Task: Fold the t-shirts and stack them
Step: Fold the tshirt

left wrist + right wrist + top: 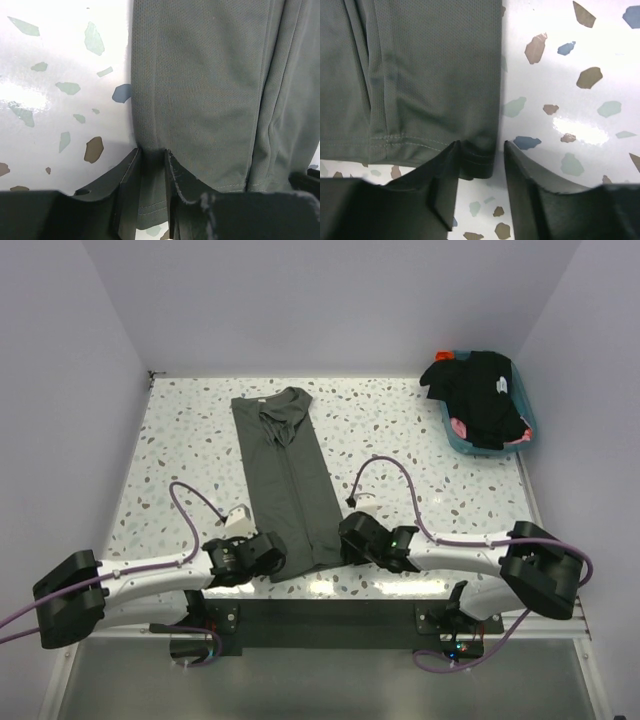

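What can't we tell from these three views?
- Top view: count of black t-shirts heaped in the teal plastic tub; top one covers the rest.
- Top view: near hem corners of the dark olive-grey t-shirt, hidden under both arms' jaws.
- Left wrist: whether the left jaws pinch the cloth; gap shadowed.

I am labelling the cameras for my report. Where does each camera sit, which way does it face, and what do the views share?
Top external: above and behind the arms, looking down at the table; both arms show, the olive-grey t-shirt between them.
Left wrist: on the left arm, facing the shirt's near left hem; the left tool straddles the cloth.
Right wrist: on the right arm, facing the near right hem; the right tool straddles the corner, open.
Shared: all show that shirt.
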Available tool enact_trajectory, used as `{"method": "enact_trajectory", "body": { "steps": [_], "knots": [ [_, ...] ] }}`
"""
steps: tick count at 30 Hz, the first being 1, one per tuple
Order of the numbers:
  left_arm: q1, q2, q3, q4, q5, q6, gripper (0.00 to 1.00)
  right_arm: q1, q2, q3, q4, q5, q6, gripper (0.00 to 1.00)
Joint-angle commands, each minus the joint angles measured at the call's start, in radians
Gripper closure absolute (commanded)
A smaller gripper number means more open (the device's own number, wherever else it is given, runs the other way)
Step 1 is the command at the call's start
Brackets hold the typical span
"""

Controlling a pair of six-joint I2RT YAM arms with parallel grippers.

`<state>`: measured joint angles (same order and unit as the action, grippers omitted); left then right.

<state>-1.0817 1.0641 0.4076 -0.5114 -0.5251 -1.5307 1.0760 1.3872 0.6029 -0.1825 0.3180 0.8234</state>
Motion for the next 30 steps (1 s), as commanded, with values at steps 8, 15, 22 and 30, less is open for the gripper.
{"method": "enact_trajectory", "body": {
  "steps": [8,15,22,30],
  "knots": [
    [-0.007,-0.081,-0.035,-0.127,0.077,0.023,0.45,0.002,-0.085,-0.057,-0.091,-0.052,0.006,0.47],
    [-0.006,-0.078,-0.033,-0.156,0.16,0.03,0.35,0.01,-0.051,-0.051,-0.055,-0.096,0.013,0.48],
    [-0.006,-0.059,-0.042,-0.156,0.238,0.017,0.47,0.01,-0.047,-0.046,-0.061,-0.111,0.013,0.52],
    [-0.006,-0.039,-0.073,-0.136,0.309,0.018,0.56,0.016,-0.031,-0.064,-0.043,-0.143,0.025,0.57]
  ]
}}
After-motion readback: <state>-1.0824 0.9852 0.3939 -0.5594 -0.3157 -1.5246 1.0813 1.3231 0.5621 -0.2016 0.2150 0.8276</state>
